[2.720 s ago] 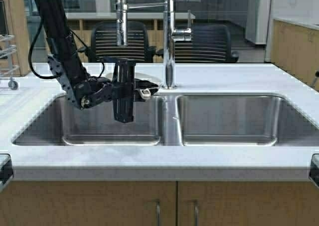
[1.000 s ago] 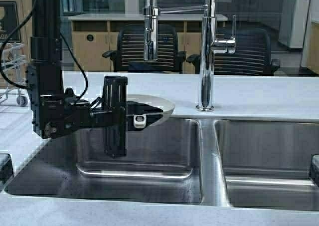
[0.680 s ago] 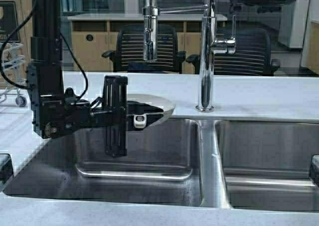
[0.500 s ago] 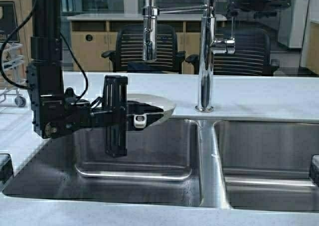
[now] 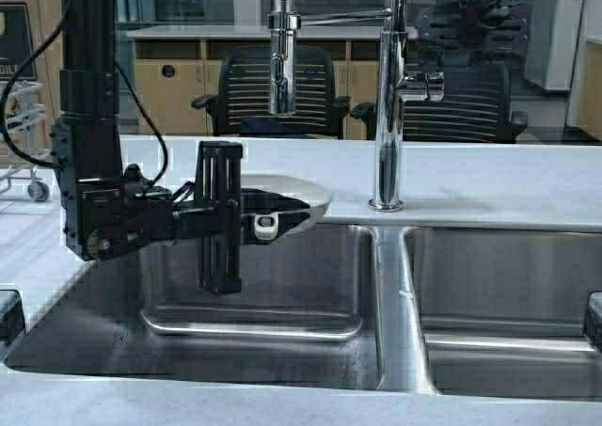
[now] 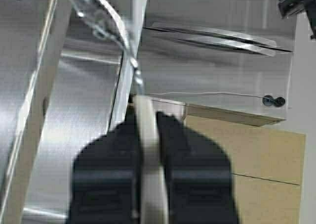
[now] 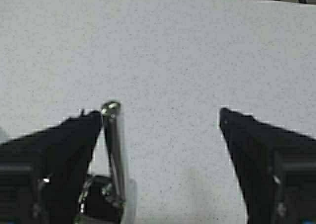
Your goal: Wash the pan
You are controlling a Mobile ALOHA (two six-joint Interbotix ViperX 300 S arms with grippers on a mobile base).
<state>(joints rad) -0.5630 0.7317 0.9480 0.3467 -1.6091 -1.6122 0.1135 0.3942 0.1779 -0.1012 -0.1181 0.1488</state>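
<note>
The pan point(image 5: 287, 194), shallow and cream-white, hangs level over the back of the left sink basin point(image 5: 263, 285), under the spray head point(image 5: 280, 64). My left gripper point(image 5: 256, 221) is shut on its short pale handle point(image 5: 266, 224). In the left wrist view the gripper point(image 6: 147, 121) has both fingers pressed on the handle point(image 6: 149, 184). My right gripper point(image 5: 461, 31) is high up by the faucet lever point(image 5: 425, 85). In the right wrist view the gripper point(image 7: 160, 115) is open, with the chrome lever point(image 7: 113, 145) just inside one finger.
The tall chrome faucet point(image 5: 388, 106) stands on the divider behind the two basins. The right basin point(image 5: 508, 294) lies beside it. White counter point(image 5: 489, 177) surrounds the sink. Black office chairs point(image 5: 273, 92) stand beyond the counter.
The robot has driven closer to the sink since the earliest frame. Over the last second my right gripper has come down and left toward the faucet lever. The left gripper holds the pan still.
</note>
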